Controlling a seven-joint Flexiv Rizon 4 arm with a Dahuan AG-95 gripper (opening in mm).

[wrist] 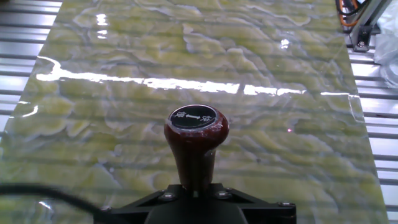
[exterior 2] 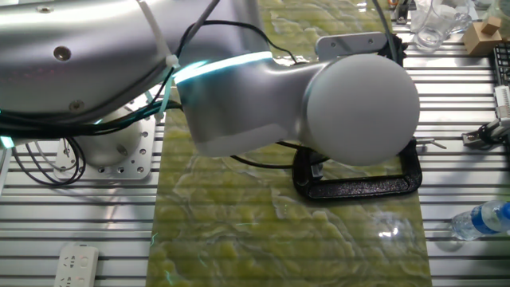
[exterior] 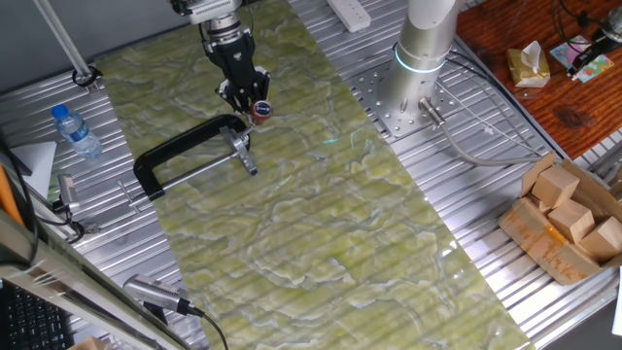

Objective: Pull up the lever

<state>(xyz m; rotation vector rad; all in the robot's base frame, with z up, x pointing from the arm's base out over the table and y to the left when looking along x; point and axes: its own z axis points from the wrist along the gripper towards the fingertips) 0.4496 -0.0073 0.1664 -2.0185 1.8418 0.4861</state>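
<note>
The lever ends in a red-brown knob (exterior: 260, 111). In the hand view the knob (wrist: 196, 127) stands straight out in front of the hand, with its round black cap facing the camera. My gripper (exterior: 250, 100) is shut on the lever just behind the knob, and its black body fills the bottom edge of the hand view. The lever's thin rod is mostly hidden by my fingers. The black C-shaped clamp frame (exterior: 180, 151) lies flat on the green marbled mat (exterior: 321, 214), with its fixed jaw end (exterior: 244, 156) just below my gripper. In the other fixed view my arm hides the lever; only the frame (exterior 2: 362, 185) shows.
A water bottle (exterior: 76, 131) lies left of the mat and also shows in the other fixed view (exterior 2: 484, 218). The arm's base (exterior: 425, 58) stands at the back right. A cardboard box of wooden blocks (exterior: 569, 219) is at the right. A power strip (exterior 2: 77, 265) lies on the slats.
</note>
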